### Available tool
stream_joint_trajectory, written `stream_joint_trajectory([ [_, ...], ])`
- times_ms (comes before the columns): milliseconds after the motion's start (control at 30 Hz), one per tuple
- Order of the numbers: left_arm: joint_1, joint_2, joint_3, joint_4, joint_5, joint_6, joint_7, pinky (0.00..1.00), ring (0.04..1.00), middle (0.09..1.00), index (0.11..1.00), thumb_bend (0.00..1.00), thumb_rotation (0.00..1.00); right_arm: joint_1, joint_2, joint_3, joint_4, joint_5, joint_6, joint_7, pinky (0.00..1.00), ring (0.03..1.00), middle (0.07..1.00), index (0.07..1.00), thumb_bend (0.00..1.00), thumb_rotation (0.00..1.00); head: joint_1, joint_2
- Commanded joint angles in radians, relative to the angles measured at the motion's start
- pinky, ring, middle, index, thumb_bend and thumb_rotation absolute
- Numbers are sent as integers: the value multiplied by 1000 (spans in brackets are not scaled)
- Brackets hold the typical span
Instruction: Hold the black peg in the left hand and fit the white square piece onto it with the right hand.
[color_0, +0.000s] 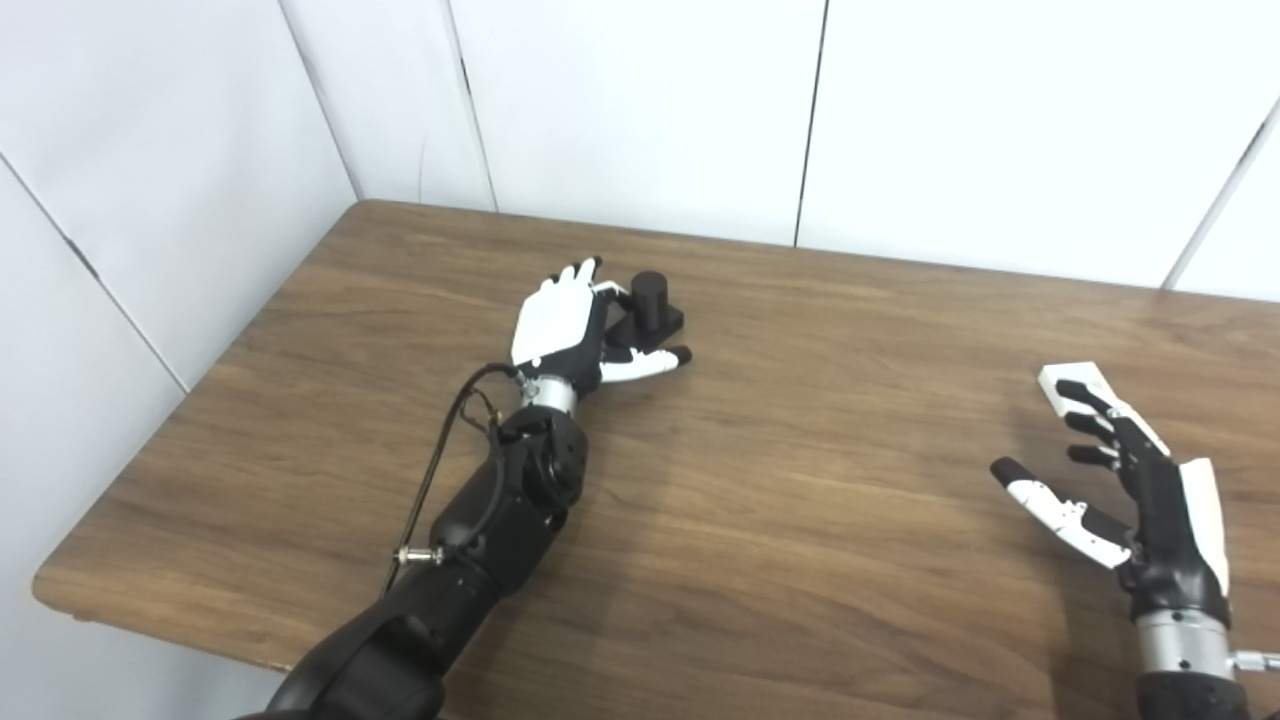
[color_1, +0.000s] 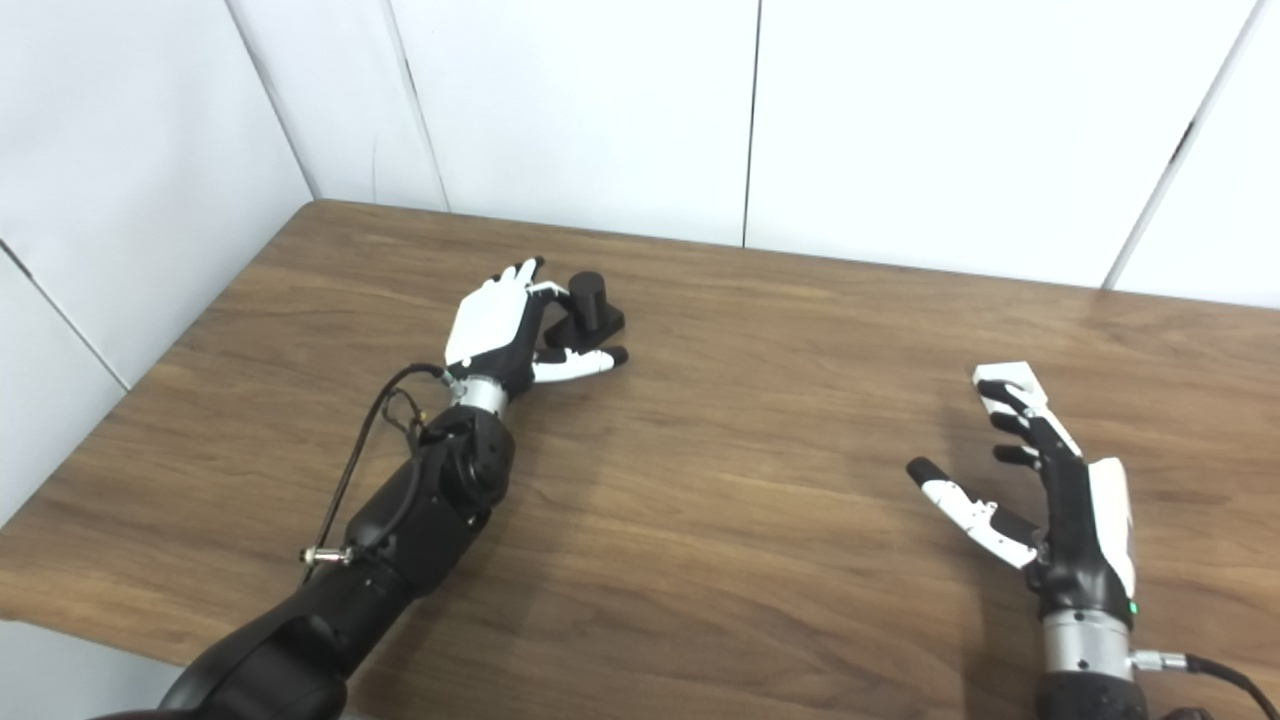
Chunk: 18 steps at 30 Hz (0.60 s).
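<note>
Robot lab or test cell, not a home. Wood-grain worktop (color_0: 760, 520) pushed into a corner of plain white wall panels (color_0: 640, 110) with dark seams; panels close it in behind and to the left of the worktop. No decor, only bare panels and bare wood. On the worktop only a small black peg (color_0: 650, 305) and a white square piece (color_0: 1075, 385), well apart. Two black-and-white robot arms reach over its near edge.

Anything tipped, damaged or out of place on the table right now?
Nothing stands out. The black peg stands upright on the table at the left hand, whose fingers are around it but not closed. The white square piece lies flat by the open right hand's fingertips.
</note>
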Motion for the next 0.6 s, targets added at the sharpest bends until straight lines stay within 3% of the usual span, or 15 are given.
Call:
stream_joint_trajectory([
  [0, -53, 14, -1, 6, 25, 7, 38, 1000, 1000, 1000, 668, 972, 621, 8, -9, -9, -16, -14, -25, -21, 691, 793, 861, 796, 695, 416, -1, 2],
  [300, -71, 12, -21, 71, 28, 13, 74, 1000, 1000, 1000, 653, 941, 592, 17, -5, -16, -30, -5, -16, -14, 686, 794, 861, 794, 694, 392, -2, 8],
  [567, -76, 16, -38, 101, 30, -4, 120, 1000, 1000, 1000, 620, 827, 540, 27, -9, -23, -44, -5, -7, -8, 692, 801, 865, 795, 692, 402, 0, 13],
])
